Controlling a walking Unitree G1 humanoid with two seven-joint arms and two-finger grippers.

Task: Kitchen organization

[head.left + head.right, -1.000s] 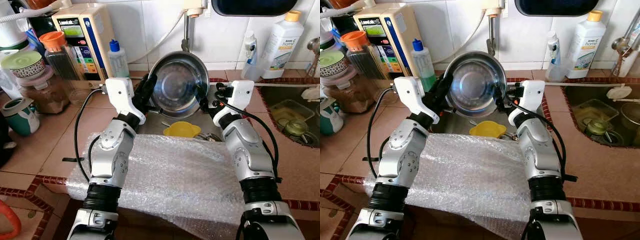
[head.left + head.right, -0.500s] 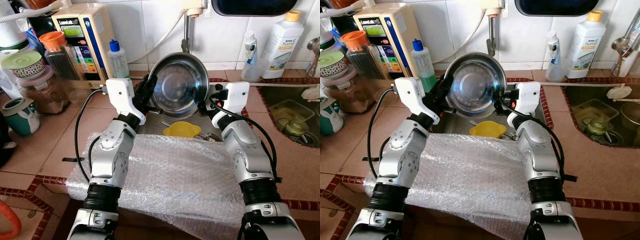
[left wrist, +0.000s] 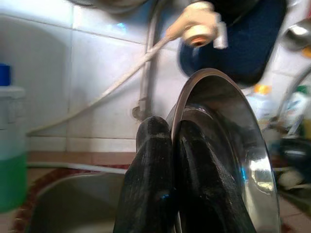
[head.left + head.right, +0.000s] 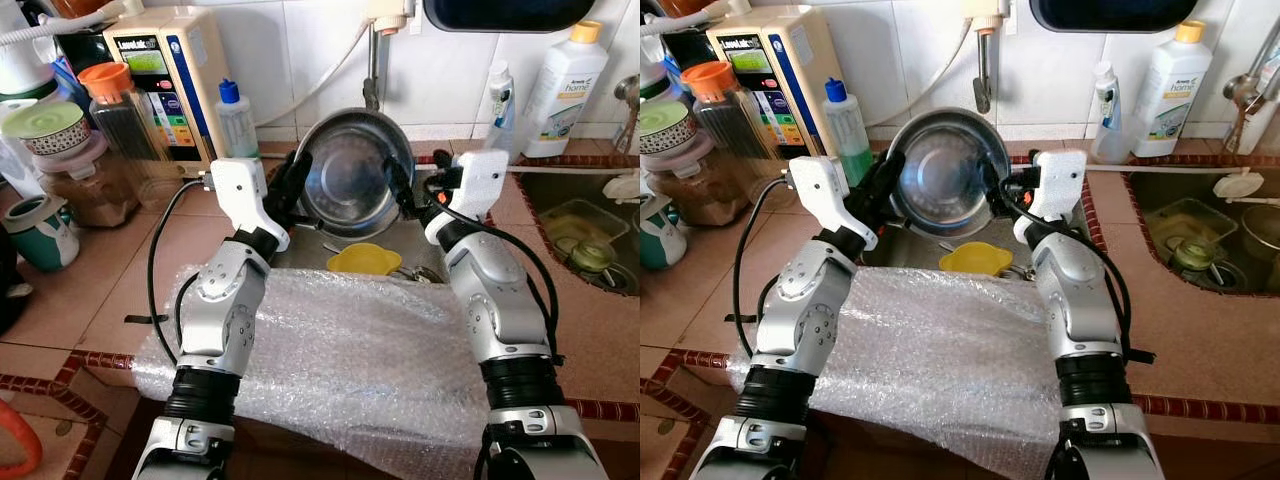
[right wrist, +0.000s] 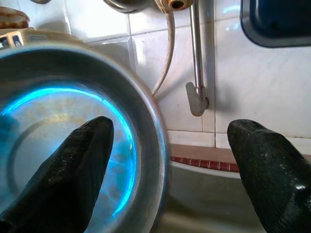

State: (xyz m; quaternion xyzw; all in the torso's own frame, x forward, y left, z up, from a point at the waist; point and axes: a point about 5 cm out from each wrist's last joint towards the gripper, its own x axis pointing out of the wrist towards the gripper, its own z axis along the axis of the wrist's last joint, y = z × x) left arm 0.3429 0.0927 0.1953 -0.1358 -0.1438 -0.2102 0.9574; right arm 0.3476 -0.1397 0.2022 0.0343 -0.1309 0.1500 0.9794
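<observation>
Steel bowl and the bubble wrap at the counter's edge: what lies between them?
In the left eye view, a yellow dish sits in the sink basin between the steel bowl and the bubble wrap, with some metal utensils just right of it.

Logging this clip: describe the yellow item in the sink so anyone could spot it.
Find the sink basin behind the bubble wrap. The small yellow bowl sits there, just below the steel bowl both grippers flank. It is the one bright yellow thing among metal.
</observation>
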